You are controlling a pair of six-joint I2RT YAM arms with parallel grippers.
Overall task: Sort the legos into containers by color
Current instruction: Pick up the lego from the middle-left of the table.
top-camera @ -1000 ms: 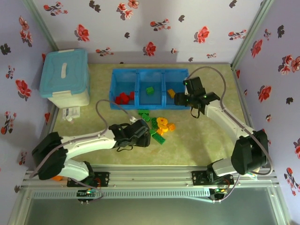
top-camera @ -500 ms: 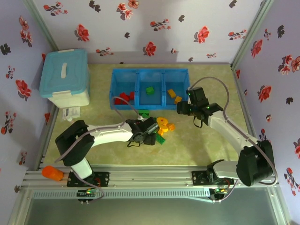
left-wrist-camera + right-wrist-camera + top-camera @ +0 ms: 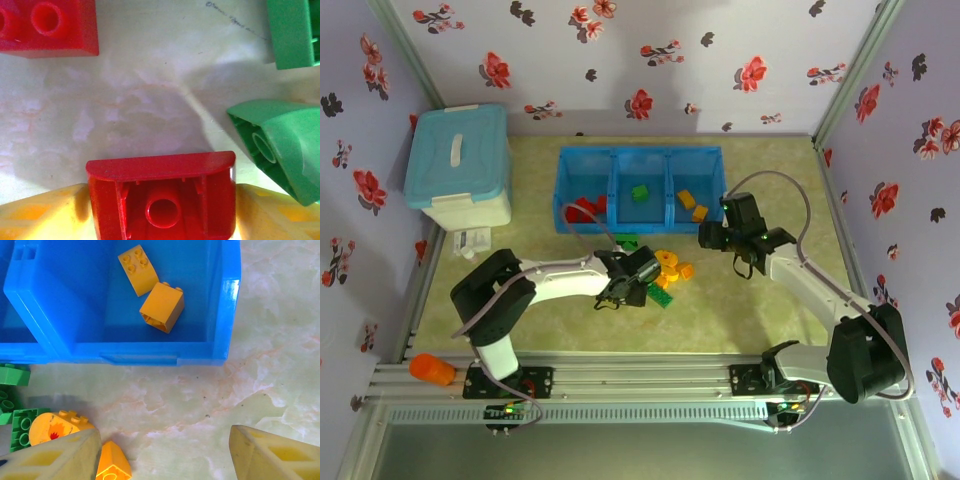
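The left gripper [image 3: 161, 222] is closing on a red lego [image 3: 161, 197], its yellow fingers [image 3: 45, 215] on both sides of it, at the near-left edge of the loose pile [image 3: 660, 265] in front of the blue tray [image 3: 640, 152]. The right gripper [image 3: 162, 455] hangs spread wide over the table [image 3: 280, 315], just short of the tray's right compartment, where two orange-yellow legos [image 3: 161, 307] lie. The left wrist view adds the red brick's hollow underside, a second red brick [image 3: 47, 25] and two green bricks [image 3: 280, 145] close ahead; compared with a second ago, the left gripper has moved down to the table and the right gripper has drawn back from the compartment's front wall.
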